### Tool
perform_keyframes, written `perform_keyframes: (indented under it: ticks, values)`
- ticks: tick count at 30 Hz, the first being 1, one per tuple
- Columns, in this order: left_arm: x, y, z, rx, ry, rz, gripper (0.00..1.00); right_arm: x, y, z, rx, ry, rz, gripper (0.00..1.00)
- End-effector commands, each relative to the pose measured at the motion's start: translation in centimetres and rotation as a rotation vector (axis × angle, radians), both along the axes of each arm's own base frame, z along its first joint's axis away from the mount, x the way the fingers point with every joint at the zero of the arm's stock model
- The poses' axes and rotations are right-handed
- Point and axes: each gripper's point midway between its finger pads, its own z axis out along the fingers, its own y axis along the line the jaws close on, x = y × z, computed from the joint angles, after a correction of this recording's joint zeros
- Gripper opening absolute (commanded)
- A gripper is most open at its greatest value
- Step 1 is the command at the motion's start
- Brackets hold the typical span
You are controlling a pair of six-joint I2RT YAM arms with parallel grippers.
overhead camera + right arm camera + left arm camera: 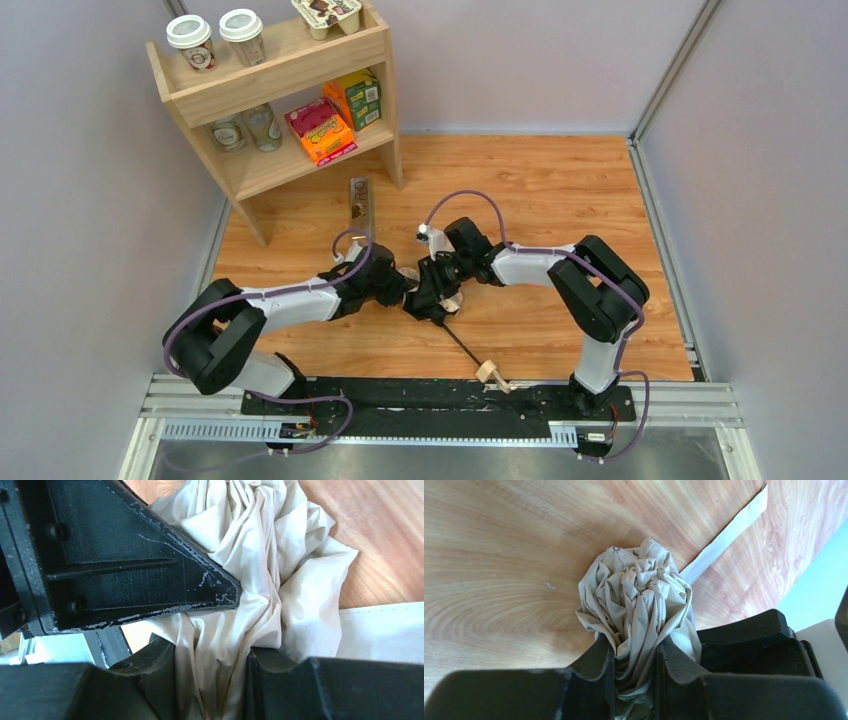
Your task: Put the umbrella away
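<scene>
Left wrist view: our left gripper point(634, 660) pinched the umbrella point(636, 592) by its bunched beige canopy at centre frame, and our right gripper point(212, 665) clenched the same fabric. From above, the bundle sat mid-frame between both claws, shaft and knob trailing toward bottom centre. Our call: gather folds evenly, no yanking the shaft.

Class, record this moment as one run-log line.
left hand: shut on umbrella | right hand: shut on umbrella | canopy: bunched
</scene>
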Motion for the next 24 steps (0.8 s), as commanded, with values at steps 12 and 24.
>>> perform_keyframes:
  ticks: [12,24]
  values:
    - [-5.4,4.4,-6.4,0.224,0.236,-0.047,0.0,0.0,-2.6,2.1,-0.281,-0.245,-0.082,0.74]
    - [-6.0,3.7,-6.1,0.206,0.326,-0.033,0.0,2.0,-5.0,-0.9,-0.683,-0.694,-0.242,0.77]
